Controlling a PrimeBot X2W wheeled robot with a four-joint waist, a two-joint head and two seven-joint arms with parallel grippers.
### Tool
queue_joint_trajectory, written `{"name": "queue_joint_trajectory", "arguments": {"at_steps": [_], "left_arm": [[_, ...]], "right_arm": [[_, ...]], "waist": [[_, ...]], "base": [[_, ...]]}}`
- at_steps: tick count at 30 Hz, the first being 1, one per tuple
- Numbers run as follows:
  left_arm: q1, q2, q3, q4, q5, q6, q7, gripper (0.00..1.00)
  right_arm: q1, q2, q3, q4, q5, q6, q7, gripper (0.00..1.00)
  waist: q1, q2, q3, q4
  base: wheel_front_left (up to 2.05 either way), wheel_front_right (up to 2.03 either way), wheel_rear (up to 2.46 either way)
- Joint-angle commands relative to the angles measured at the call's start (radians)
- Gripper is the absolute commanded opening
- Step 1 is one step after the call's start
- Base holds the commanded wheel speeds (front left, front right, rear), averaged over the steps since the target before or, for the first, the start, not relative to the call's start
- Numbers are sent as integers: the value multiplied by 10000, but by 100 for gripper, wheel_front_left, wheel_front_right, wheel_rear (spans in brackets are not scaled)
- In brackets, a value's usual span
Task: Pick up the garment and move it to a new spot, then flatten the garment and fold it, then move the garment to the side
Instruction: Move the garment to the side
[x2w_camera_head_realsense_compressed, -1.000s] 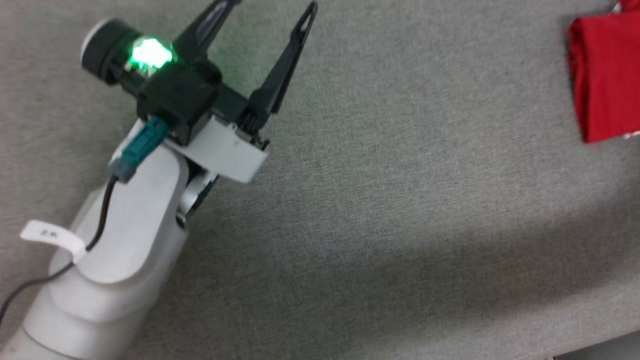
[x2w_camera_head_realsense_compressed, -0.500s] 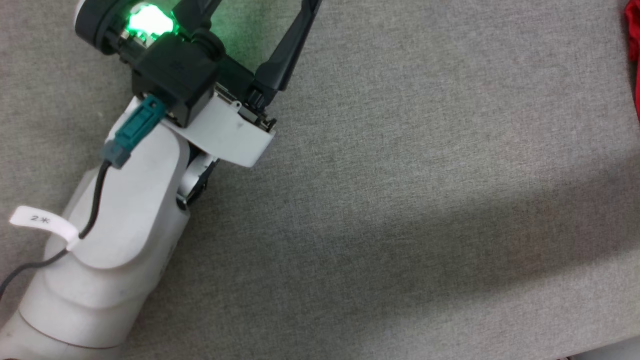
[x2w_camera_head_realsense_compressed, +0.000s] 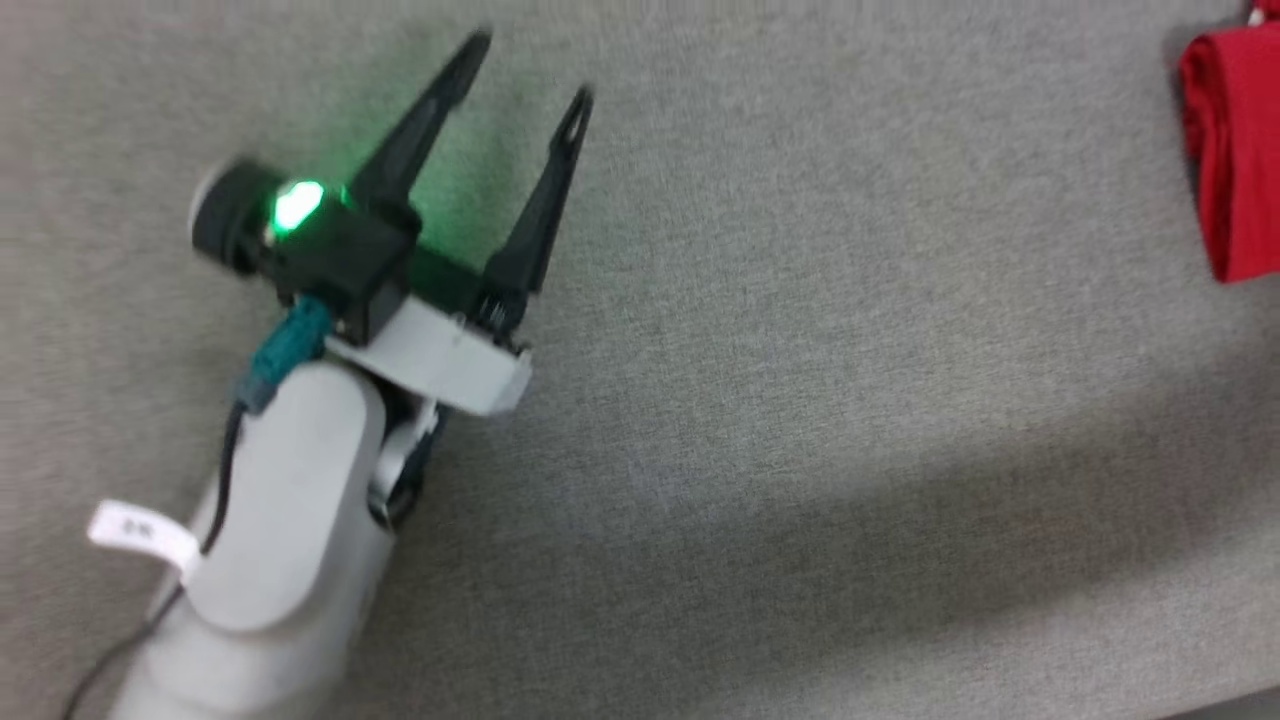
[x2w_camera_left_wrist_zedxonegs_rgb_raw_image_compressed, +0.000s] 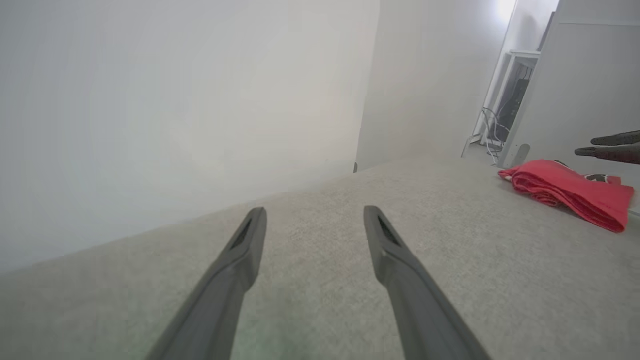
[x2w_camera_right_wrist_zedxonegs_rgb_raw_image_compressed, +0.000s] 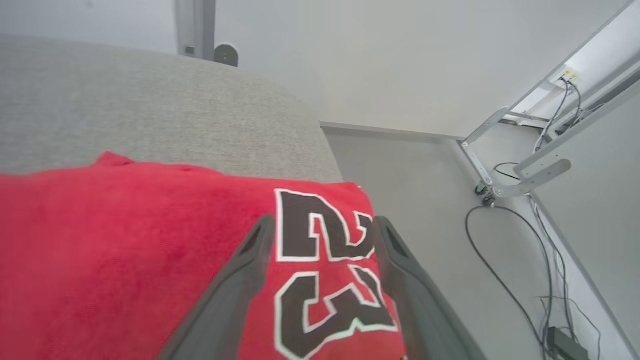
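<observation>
Head view: the left gripper (x2w_camera_head_realsense_compressed: 531, 68) is hovering over the grey fabric-covered table (x2w_camera_head_realsense_compressed: 800, 350) at the upper left, its two dark fingers standing spread apart with nothing between them; a green light (x2w_camera_head_realsense_compressed: 297, 208) is glowing on its wrist housing, and a teal connector (x2w_camera_head_realsense_compressed: 285, 350) and a white tag (x2w_camera_head_realsense_compressed: 140, 530) are showing on the pale forearm. The garment (x2w_camera_head_realsense_compressed: 1235, 160), a red jersey folded into a compact bundle, is lying at the far right edge of this view, well apart from the left gripper. Left wrist view: the left gripper (x2w_camera_left_wrist_zedxonegs_rgb_raw_image_compressed: 314, 210) is pointing across the bare table (x2w_camera_left_wrist_zedxonegs_rgb_raw_image_compressed: 450, 260), jaws released, while the garment (x2w_camera_left_wrist_zedxonegs_rgb_raw_image_compressed: 570, 192) is resting to the right with the fingertips of the right gripper (x2w_camera_left_wrist_zedxonegs_rgb_raw_image_compressed: 607, 146) hanging just above it. Right wrist view: the right gripper (x2w_camera_right_wrist_zedxonegs_rgb_raw_image_compressed: 324, 220) is looking down on the garment (x2w_camera_right_wrist_zedxonegs_rgb_raw_image_compressed: 125, 240), its jaws parted and clasping nothing; the black, white-outlined "23" (x2w_camera_right_wrist_zedxonegs_rgb_raw_image_compressed: 295, 230) is facing up between the fingers. The garment is lying near the rounded corner of the table (x2w_camera_right_wrist_zedxonegs_rgb_raw_image_compressed: 125, 110), and cables (x2w_camera_right_wrist_zedxonegs_rgb_raw_image_compressed: 525, 280) are trailing over the floor beyond.
</observation>
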Motion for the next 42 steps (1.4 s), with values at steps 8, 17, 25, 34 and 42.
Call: {"name": "queue_joint_trajectory", "arguments": {"at_steps": [8,17,25,34,42], "left_arm": [[2845,-717,1333,10,-71,13,4,100],[5079,-1328,2524,88,-100,10,4,100],[6201,-1443,2866,109,-237,10,5,100],[7179,-1237,2992,28,-363,9,4,100],[7783,-1232,3168,-314,-375,11,5,100]], "right_arm": [[1635,459,692,-1346,596,-17,-88,100],[4070,1156,145,-3175,582,-17,-96,100],[6108,1959,-1023,-4210,238,-17,-98,100],[8146,2557,-2008,-5907,-432,-17,-98,100],[9320,3084,-2876,-7312,-975,-17,-99,100]], "waist": [[0,0,-2846,1102],[0,0,-4410,2278],[0,0,-5607,3328],[0,0,-6548,3814],[0,0,-6753,3719]], "base": [[0,0,0],[0,0,0],[0,0,0],[0,0,0],[0,0,0]]}}
